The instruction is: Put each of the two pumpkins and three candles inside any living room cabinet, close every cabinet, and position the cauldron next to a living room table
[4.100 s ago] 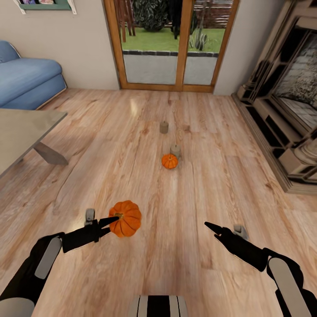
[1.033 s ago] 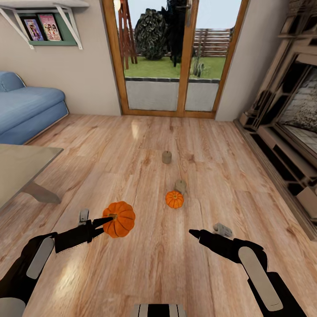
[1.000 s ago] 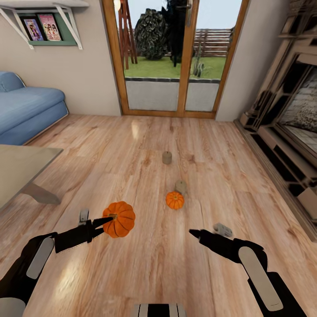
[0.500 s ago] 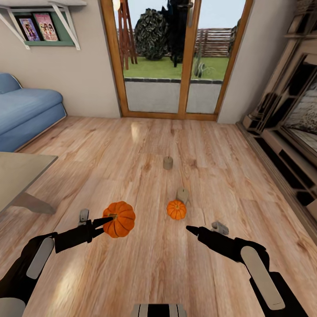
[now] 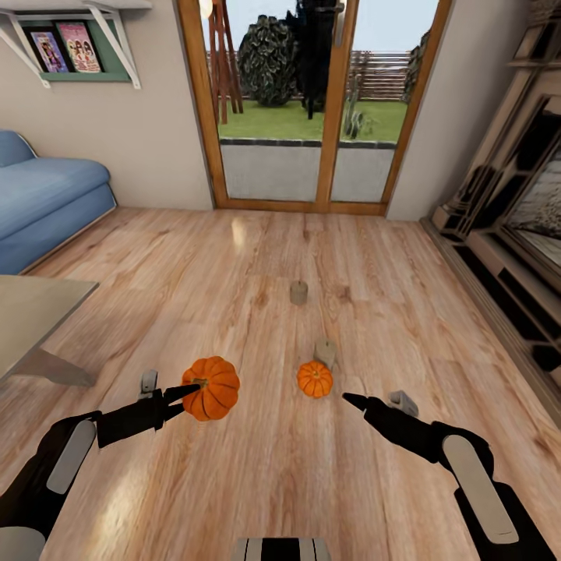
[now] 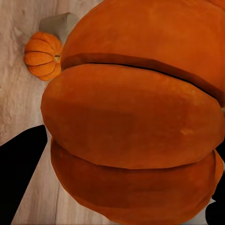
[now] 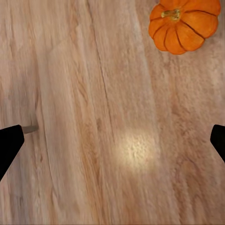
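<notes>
right gripper (image 5: 352, 402), jaws spread wide and empty, has edged toward the small pumpkin (image 5: 315, 379) at frame centre as the base rolled closer, so a second pick-up looks near. left gripper (image 5: 189, 391) stays clamped on the large pumpkin (image 5: 212, 387), lower left.

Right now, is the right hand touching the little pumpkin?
Apart. The right wrist view shows bare floor between the open right hand and the little pumpkin.

Light wood plank floor (image 5: 273, 257), glossy patch of light near door. Wood-framed glass doors (image 5: 312, 101) in beige back wall, lawn and fence outside. Blue sofa (image 5: 43, 202) at left. Green wall shelf (image 5: 70, 39) with pictures. Ornate stone fireplace (image 5: 514, 202) at right.
</notes>
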Motion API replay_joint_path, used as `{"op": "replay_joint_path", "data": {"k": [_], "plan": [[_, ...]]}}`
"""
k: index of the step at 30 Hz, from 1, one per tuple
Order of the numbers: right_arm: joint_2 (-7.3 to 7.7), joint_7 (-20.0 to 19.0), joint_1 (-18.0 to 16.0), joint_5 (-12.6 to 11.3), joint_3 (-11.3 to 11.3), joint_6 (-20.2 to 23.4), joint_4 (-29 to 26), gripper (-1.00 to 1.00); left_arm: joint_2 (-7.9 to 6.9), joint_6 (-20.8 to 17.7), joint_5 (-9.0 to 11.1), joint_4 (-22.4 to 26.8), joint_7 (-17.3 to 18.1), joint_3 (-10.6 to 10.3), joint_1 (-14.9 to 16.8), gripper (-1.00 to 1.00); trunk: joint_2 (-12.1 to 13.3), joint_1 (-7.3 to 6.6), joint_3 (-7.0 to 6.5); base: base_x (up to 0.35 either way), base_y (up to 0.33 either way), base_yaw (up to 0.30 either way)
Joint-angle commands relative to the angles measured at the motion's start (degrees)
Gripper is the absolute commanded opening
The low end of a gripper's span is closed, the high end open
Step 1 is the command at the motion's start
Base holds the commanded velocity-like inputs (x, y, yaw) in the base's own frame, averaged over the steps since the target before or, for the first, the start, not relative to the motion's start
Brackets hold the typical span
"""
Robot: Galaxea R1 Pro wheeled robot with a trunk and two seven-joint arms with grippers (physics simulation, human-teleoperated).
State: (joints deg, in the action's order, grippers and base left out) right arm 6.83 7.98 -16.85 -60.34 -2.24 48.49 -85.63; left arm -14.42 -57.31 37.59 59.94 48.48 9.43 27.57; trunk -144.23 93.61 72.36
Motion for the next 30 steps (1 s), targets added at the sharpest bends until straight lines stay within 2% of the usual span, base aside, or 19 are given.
{"op": "replay_joint_path", "data": {"k": [1,18,26,30], "plan": [[0.01,0.6,0.0,-0.6,0.0,0.2,0.4,1.0,0.01,-0.2,-0.1,0.0,0.2,0.1,0.0,-1.0,0.0,0.01,0.04,0.206,0.057,0.0],[0.02,0.7,0.0,-0.6,-0.1,-0.1,6.2,1.0,0.09,-0.2,-0.1,-1.3,0.2,0.1,0.0,-1.0,0.0,0.01,0.04,0.255,0.056,0.0],[0.02,0.7,0.0,-0.6,0.0,-0.1,7.1,1.0,0.07,-0.2,-0.2,-1.6,0.2,0.1,0.0,-1.0,0.0,0.01,0.04,0.072,0.084,0.0],[0.13,0.8,0.0,-0.6,0.0,-0.1,7.2,1.0,0.09,-0.2,-0.2,-1.6,0.2,0.1,0.0,-1.0,0.0,0.01,0.04,0.171,-0.082,0.0]]}}
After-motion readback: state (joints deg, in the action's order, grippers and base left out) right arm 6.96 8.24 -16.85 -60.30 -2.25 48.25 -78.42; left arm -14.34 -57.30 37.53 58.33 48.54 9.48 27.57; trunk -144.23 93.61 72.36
